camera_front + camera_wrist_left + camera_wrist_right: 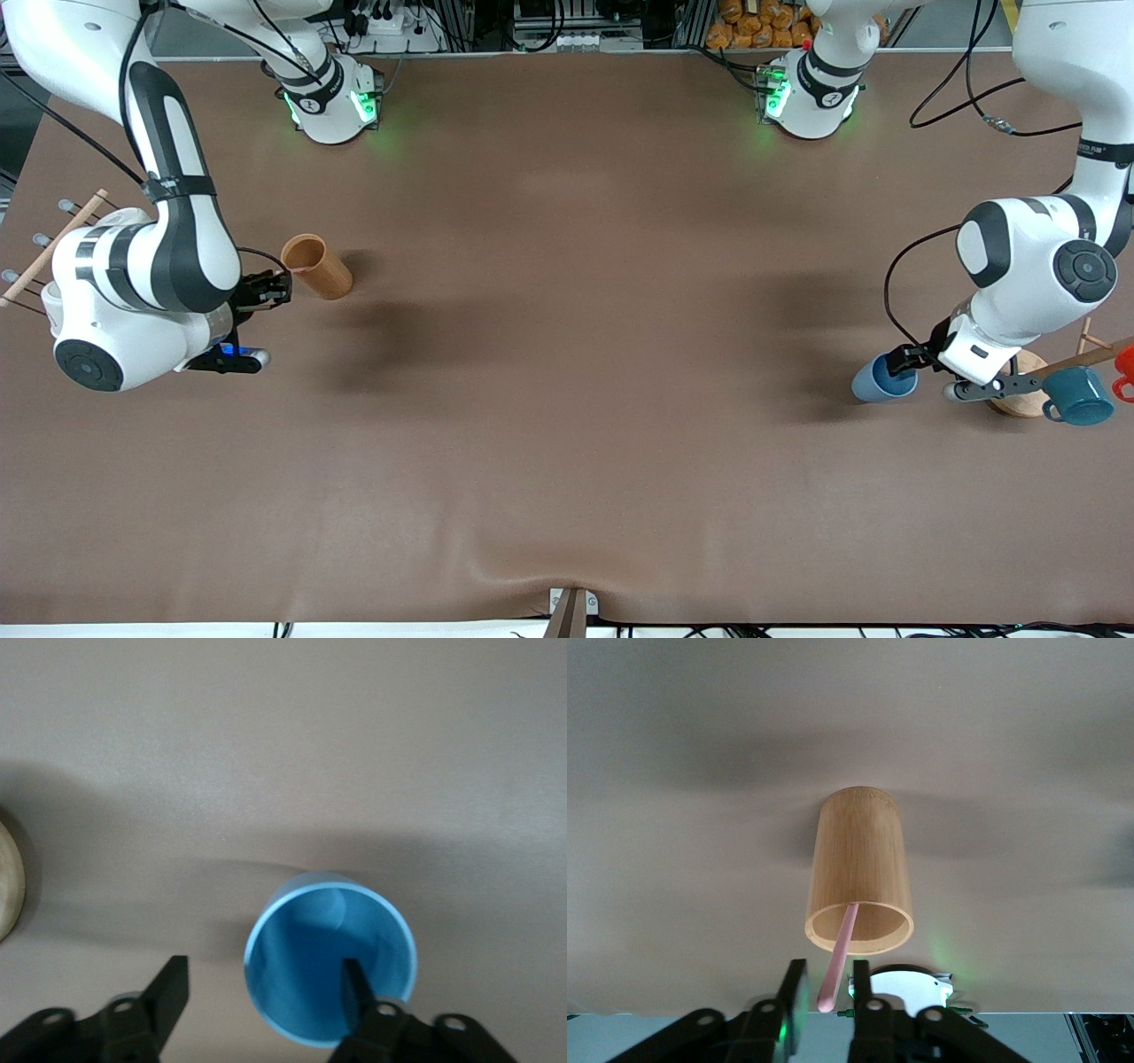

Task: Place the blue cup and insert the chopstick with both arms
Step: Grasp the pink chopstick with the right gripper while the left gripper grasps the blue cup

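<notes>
The blue cup (880, 381) stands upright near the left arm's end of the table. My left gripper (904, 359) is open at its rim. In the left wrist view, one finger (356, 992) reaches inside the blue cup (330, 966) and the other is outside, so my left gripper (263, 989) straddles the wall. A brown wooden cup (317, 266) stands near the right arm's end. The pale-pink chopstick (839, 955) leans out of the wooden cup (859, 873). My right gripper (828, 989) is open with the chopstick's outer end between its fingers; it also shows in the front view (270, 291).
A mug rack with a round wooden base (1021, 400) holds a teal mug (1079, 396) and a red mug (1125, 372) beside the blue cup. A dowel rack (53, 248) stands at the right arm's end of the table.
</notes>
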Controlling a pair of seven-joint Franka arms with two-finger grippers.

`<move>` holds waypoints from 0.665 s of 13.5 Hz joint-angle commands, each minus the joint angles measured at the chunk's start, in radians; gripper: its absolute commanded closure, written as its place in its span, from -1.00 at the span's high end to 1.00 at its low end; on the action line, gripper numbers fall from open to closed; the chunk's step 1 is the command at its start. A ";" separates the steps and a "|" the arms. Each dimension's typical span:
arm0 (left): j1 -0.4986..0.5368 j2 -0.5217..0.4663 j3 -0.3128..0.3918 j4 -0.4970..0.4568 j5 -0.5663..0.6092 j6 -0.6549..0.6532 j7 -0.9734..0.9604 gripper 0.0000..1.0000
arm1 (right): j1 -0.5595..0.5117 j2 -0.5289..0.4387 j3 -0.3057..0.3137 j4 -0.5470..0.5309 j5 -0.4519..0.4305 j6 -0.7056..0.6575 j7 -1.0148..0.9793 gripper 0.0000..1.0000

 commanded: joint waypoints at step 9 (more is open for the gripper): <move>0.001 0.055 -0.008 0.042 0.022 0.016 -0.015 -1.00 | 0.002 -0.021 -0.005 0.210 -0.025 -0.289 0.010 -1.00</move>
